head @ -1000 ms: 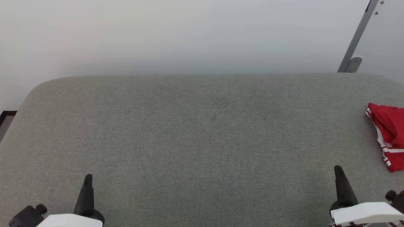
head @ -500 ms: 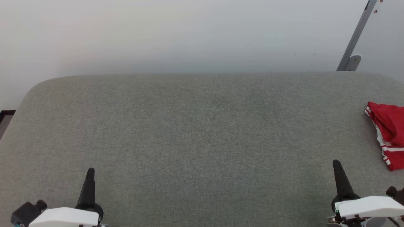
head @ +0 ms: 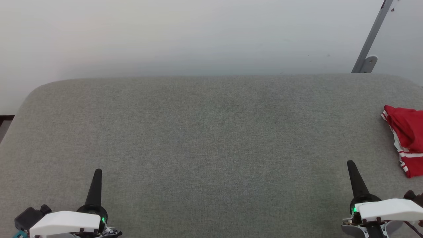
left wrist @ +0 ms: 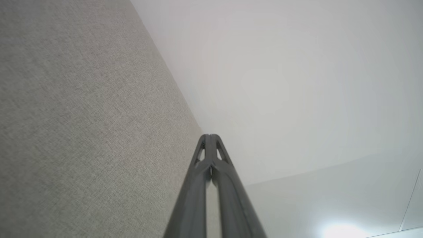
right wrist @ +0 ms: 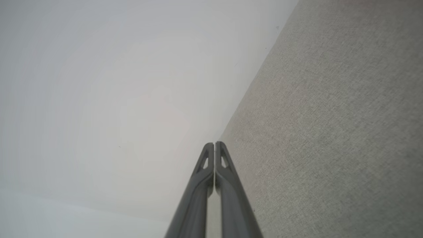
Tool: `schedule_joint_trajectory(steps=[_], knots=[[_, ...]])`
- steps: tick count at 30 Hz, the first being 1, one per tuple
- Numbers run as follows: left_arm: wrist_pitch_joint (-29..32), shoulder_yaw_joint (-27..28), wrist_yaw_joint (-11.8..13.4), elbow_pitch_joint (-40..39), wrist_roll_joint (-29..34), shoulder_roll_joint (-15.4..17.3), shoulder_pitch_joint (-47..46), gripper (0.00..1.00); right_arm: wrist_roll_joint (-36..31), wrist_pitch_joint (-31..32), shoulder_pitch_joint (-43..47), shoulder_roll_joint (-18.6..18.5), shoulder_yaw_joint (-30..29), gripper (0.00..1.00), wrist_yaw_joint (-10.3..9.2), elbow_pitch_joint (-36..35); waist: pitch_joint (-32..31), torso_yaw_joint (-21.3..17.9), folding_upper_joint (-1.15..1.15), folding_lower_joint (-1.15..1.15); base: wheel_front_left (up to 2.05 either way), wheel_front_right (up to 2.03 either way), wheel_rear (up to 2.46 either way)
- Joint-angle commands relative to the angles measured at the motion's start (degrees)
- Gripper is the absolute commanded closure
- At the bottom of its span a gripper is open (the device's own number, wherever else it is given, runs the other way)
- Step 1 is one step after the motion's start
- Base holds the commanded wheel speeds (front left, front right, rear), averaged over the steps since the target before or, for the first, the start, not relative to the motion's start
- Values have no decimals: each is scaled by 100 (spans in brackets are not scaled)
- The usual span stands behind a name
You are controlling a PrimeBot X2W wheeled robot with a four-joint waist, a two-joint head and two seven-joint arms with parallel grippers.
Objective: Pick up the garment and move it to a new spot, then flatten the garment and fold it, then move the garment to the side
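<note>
Left gripper [head: 97, 172]: lower left of the head view, clenched, the two fingers pressed into a single dark spike with nothing between them. The left wrist view confirms this: the fingers [left wrist: 198, 185] meet at the tips, with only a thin slit lower down. Right gripper [head: 350, 164]: lower right of the head view, likewise clamped together and empty; in the right wrist view its fingers [right wrist: 231, 191] sit tip to tip. Both grippers point toward the top of the frame over the grey fabric surface [head: 211, 132]. Neither touches that surface. The garment [head: 405, 132]: red with white-striped trim, folded on the surface at the right edge of the head view and partly cut off by the frame. It lies up and right of the right gripper, apart from it, and well apart from the left gripper. Pale wall [head: 198, 33] runs across the top of the frame; a slanted grey metal bar [head: 372, 34] stands at the upper right.
</note>
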Motion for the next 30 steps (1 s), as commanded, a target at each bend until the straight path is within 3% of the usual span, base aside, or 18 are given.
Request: schedule_joint_trajectory(steps=[1, 30], knots=[[37, 27, -20, -21, -120, 19, -125, 100, 131, 49, -102, -21, -15, 100, -1, -26, 2, -1, 0, 0, 0, 0, 0], [391, 67, -26, 93, -1364, -85, -406, 100, 1449, 398, -364, -21, -26, 100, -1, 50, 61, -47, 0, 0, 0, 0, 0]])
